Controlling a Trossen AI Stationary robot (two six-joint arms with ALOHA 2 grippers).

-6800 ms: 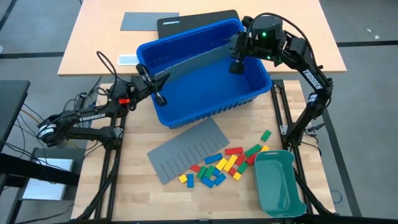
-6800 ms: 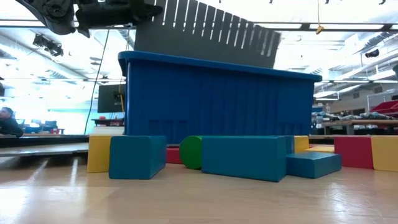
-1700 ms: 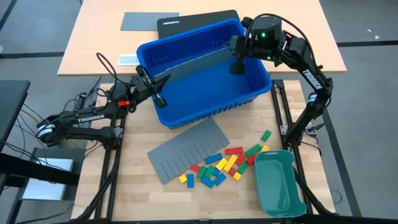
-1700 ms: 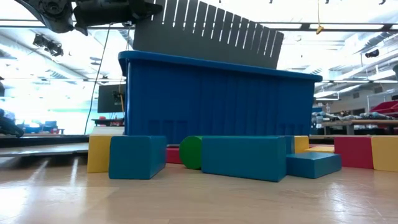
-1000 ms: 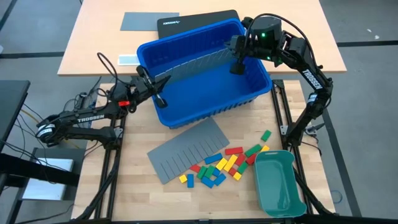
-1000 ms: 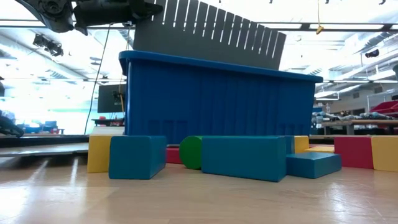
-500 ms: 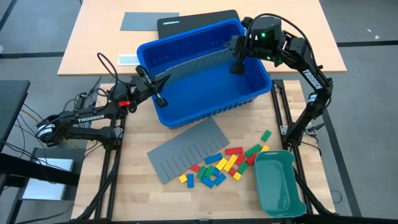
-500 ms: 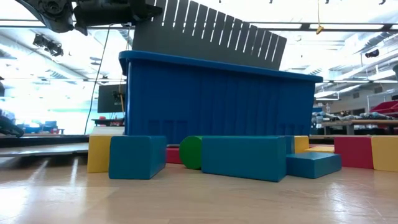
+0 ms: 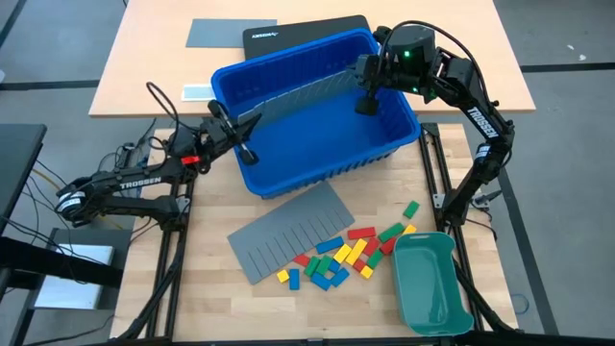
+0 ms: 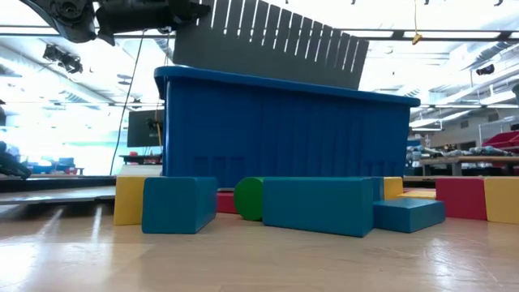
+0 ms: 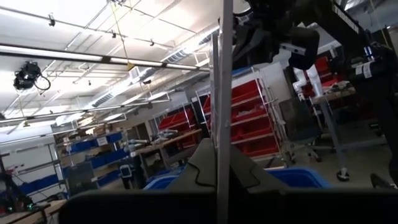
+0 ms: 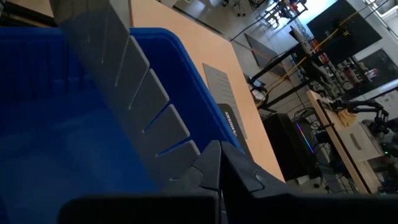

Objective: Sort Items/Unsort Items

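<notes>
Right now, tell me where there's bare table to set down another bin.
Free: the bare wood on the table left of the flat grey divider sheet, and the strip along the front edge below the blocks. Crowded: the centre-right, where the blocks lie against the teal tray, and the back, filled by the blue bin.

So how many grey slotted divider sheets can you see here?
2. One slotted sheet stands on edge across the blue bin, held at its ends by the left pincer and right pincer. The other sheet lies flat on the table beside the blocks.
</notes>
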